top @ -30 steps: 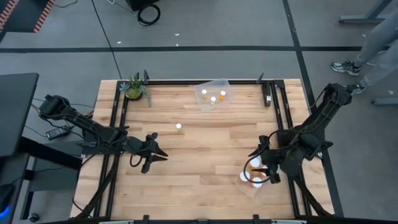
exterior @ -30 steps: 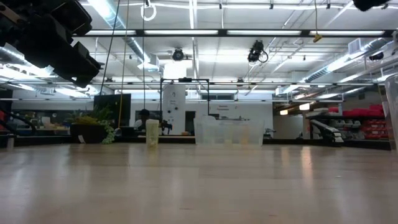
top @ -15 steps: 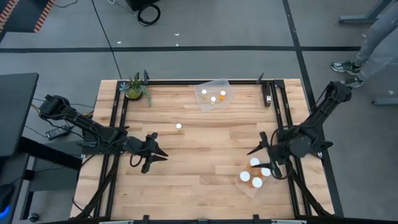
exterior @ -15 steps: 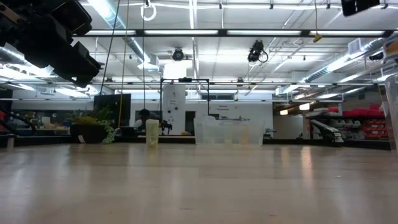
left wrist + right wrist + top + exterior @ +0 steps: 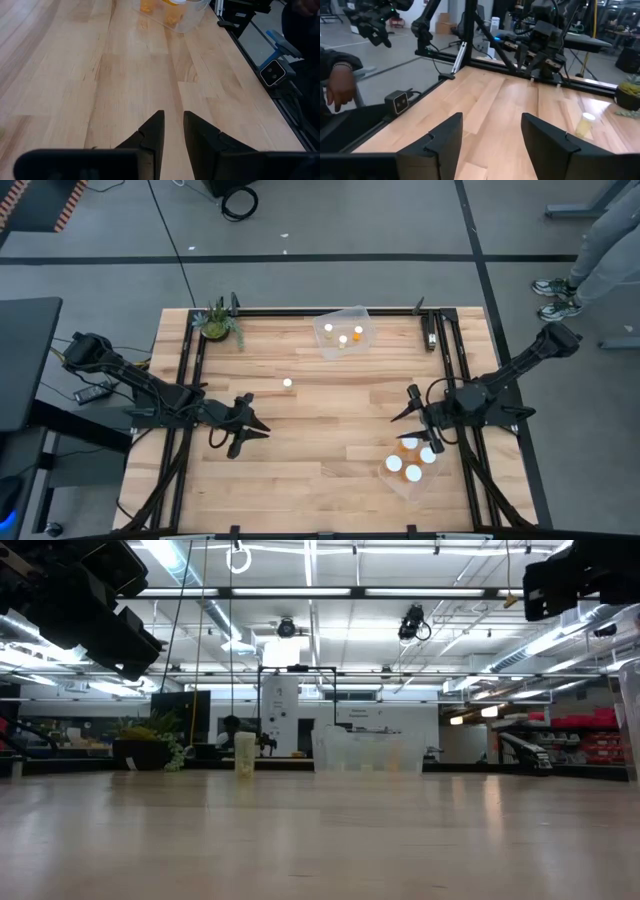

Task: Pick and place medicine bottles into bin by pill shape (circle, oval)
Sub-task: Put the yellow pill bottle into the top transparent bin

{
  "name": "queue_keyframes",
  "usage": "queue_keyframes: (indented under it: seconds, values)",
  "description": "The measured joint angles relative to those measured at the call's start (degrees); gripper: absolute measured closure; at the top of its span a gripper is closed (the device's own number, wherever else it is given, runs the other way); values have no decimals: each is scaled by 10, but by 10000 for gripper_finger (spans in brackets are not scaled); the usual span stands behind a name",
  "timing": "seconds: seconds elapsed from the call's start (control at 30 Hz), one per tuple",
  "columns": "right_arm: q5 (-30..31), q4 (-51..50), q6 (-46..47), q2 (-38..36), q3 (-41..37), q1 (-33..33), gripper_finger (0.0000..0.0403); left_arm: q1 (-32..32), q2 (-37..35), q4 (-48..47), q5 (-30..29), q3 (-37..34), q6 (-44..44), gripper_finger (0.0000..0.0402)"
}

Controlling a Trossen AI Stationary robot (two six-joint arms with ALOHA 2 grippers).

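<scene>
Right pincer (image 5: 418, 413) — open, empty — hangs above the near bin (image 5: 410, 478); left pincer (image 5: 250, 430) narrowly parted, empty.

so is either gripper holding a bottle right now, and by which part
Nothing is held. The right gripper is open and empty above the table, beside the near bin. The left gripper has only a narrow, empty gap between its fingers.
</scene>
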Motion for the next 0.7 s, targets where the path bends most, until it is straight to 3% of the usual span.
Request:
queue_keyframes:
  seconds: [0.2, 0.37, 0.7]
  values:
    - [-70, 53, -12, 0, -37, -59, 207, 0, 0, 0, 0, 0, 0, 320]
    - [-81, 60, 10, -15, -69, -89, 219, 0, 0, 0, 0, 0, 0, 315]
    - [-81, 6, 11, -103, -74, -92, 231, 0, 0, 0, 0, 0, 0, 323]
